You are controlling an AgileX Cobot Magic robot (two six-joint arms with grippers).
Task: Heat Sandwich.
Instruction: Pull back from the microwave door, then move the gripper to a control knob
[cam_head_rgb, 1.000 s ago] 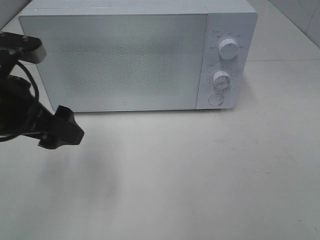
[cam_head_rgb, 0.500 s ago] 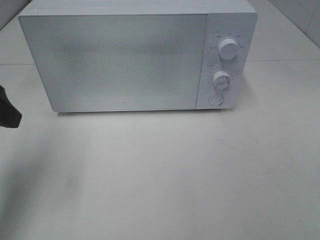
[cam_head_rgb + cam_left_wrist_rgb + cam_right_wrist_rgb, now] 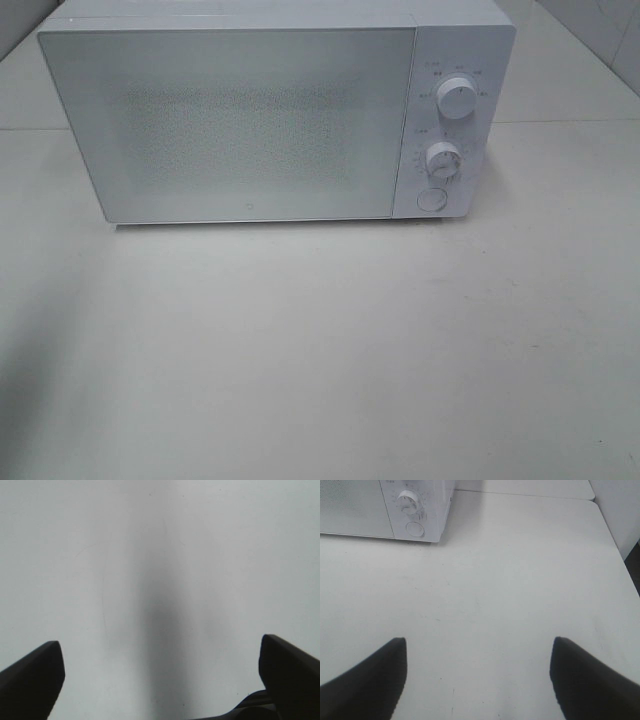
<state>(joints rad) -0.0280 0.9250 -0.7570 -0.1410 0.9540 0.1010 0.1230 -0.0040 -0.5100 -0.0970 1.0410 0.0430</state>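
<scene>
- High view: a white microwave (image 3: pixel 240 120) stands at the back of the pale bench (image 3: pixel 320 350). Its door (image 3: pixel 230 60) is shut, and the speckled window is too cloudy to see through. On the panel to the right of the door sit an upper dial (image 3: pixel 457 98), a lower dial (image 3: pixel 442 159) and, under them, a round button (image 3: pixel 431 199). The sandwich cannot be placed, as no view shows it.
- Left wrist view: the left tool (image 3: pixel 160 650) is released, its two dark fingers (image 3: pixel 30 680) spread wide with nothing between them. It hangs over the bench (a soft grey shadow (image 3: pixel 160 620) runs down the middle, between the fingers).
- Right wrist view: the right tool (image 3: pixel 478 644) is also released — fingers well apart, nothing gripped. Past the fingertips lies the bench, and further off stands the control end of the microwave — the lower dial and the button are in sight, well apart from the tool.
</scene>
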